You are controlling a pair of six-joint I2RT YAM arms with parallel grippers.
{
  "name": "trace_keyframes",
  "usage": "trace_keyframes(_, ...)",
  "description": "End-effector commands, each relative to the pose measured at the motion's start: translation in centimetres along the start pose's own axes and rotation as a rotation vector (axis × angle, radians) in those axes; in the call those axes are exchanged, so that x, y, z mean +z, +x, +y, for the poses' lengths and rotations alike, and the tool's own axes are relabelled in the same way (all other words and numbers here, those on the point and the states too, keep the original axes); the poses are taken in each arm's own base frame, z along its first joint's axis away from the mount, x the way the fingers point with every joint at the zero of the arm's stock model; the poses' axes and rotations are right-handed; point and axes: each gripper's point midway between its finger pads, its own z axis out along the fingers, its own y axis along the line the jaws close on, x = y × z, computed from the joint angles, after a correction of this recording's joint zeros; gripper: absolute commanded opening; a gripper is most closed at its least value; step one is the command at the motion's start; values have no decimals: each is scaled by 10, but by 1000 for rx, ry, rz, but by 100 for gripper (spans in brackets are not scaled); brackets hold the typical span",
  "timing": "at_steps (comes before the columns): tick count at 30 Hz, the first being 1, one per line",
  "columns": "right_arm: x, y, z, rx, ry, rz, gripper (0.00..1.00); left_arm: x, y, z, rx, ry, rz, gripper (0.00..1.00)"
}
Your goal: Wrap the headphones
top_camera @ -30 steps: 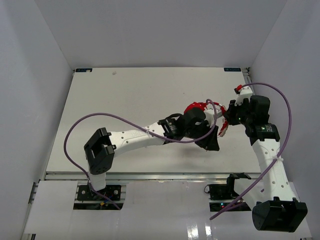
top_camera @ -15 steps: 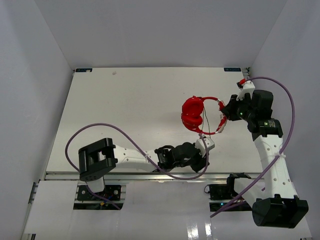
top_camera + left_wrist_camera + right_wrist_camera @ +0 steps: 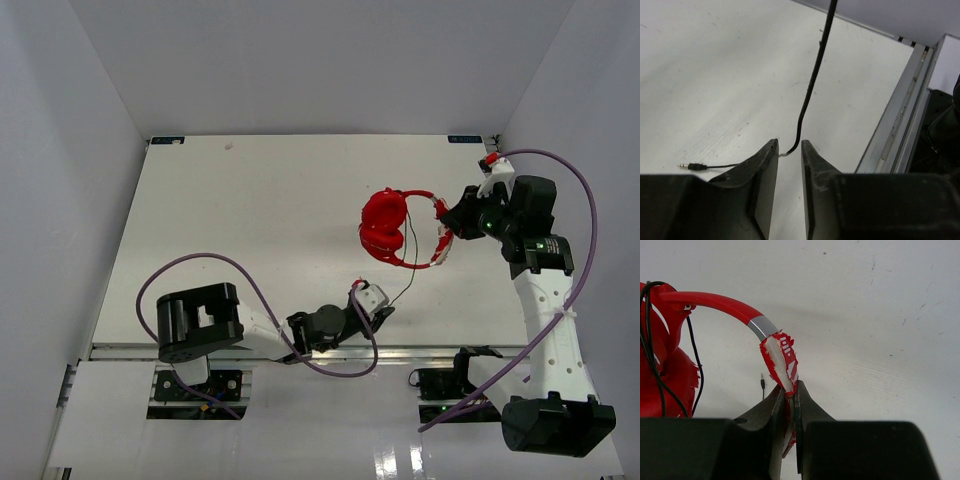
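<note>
— While your left gripper sits on the near side of the headphones, close to the front edge of the desk, its jaws stand a little apart, wider than the cord that threads through the gap. You are not clamping it there.
— Agreed, and you can see the small plug lying flat on the desk just beside that gripper, nearer to you than the headphones.
— From the gap your cord runs away toward the headphones, which sit between your two grippers.
— Their two cups sit close together at the end away from your right gripper, dark cord looped over them. I cannot tell you whether they rest on the desk or hang just above it.
— The headband arches from the cups toward your right gripper, which is clenched on the headband's middle, where torn red skin bares white padding.
— Beyond the headphones the desk lies pale and lightly scuffed.
</note>
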Motion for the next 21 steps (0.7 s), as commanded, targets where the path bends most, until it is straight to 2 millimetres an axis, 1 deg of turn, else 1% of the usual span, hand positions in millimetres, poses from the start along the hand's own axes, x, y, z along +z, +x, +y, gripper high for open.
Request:
trace_keyframes(1, -16, -30, 26, 1, -99, -84, 8, 3, -35, 7, 7, -47, -176, 40)
trace_keyframes(3, -18, -30, 28, -4, -107, -82, 8, 4, -33, 8, 25, -51, -191, 46)
trace_keyframes(4, -19, -30, 29, -4, -108, -83, 8, 4, -33, 8, 28, -50, -191, 46)
trace_keyframes(5, -20, -30, 32, -4, -118, -82, 8, 7, -29, 8, 50, -49, -195, 49)
trace_keyframes(7, -22, -28, 35, -4, -130, -82, 8, 9, -29, 6, 69, -41, -205, 52)
trace_keyframes(9, -24, -29, 37, -3, -138, -83, 8, 13, -17, 7, 83, -47, -180, 53)
trace_keyframes(15, -29, -33, 45, -12, -167, -90, 8, 11, 1, 19, 82, -101, -159, 53)
trace_keyframes(16, -30, -33, 45, -9, -172, -88, 8, 10, 7, 21, 84, -106, -150, 54)
trace_keyframes(18, -31, -33, 48, -9, -183, -87, 8, 9, 8, 25, 74, -120, -158, 54)
trace_keyframes(21, -33, -31, 51, -10, -197, -86, 8, 13, 11, 30, 58, -135, -159, 50)
